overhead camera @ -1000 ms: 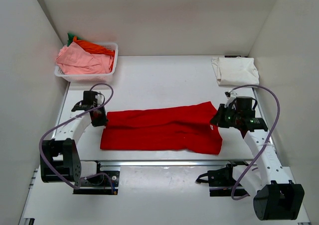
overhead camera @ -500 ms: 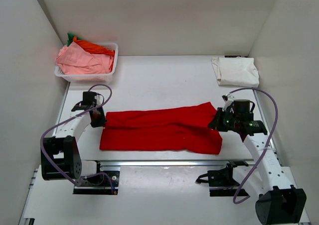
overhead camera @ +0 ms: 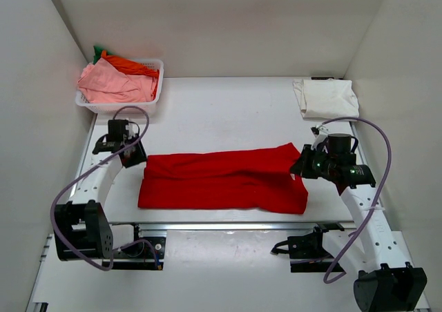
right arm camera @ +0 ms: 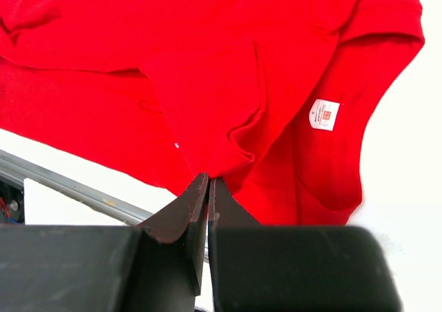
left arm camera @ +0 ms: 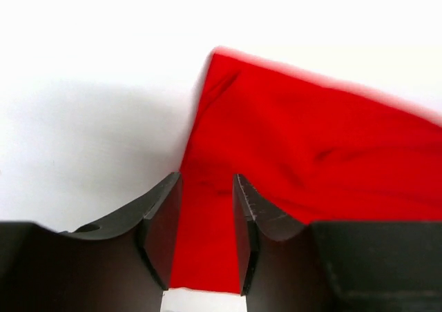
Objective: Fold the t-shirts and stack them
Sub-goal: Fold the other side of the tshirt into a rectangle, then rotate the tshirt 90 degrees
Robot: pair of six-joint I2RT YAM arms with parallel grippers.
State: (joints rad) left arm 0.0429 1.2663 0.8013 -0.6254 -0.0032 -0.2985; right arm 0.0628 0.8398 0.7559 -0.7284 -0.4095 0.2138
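Observation:
A bright red t-shirt (overhead camera: 221, 181) lies folded lengthwise across the front of the table. My left gripper (overhead camera: 134, 157) is at its left end, open, and the red cloth (left arm camera: 311, 139) lies flat below the gap between its jaws (left arm camera: 207, 188). My right gripper (overhead camera: 302, 166) is shut on a fold of the red t-shirt (right arm camera: 207, 63) at its right end, and the cloth is pinched at the fingertips (right arm camera: 208, 179). A folded cream-white t-shirt (overhead camera: 328, 98) lies at the back right. Pink (overhead camera: 110, 84), orange (overhead camera: 131, 65) and green (overhead camera: 98, 50) t-shirts are piled in the basket.
The white lattice basket (overhead camera: 160, 77) stands at the back left by the left wall. A metal rail (overhead camera: 228, 226) runs along the table's front edge, just under the red t-shirt's near hem. White walls close in both sides and the back.
My left gripper has opened, let go of the red t-shirt's left end and drawn back slightly to the left. My right gripper stays shut on the cloth.

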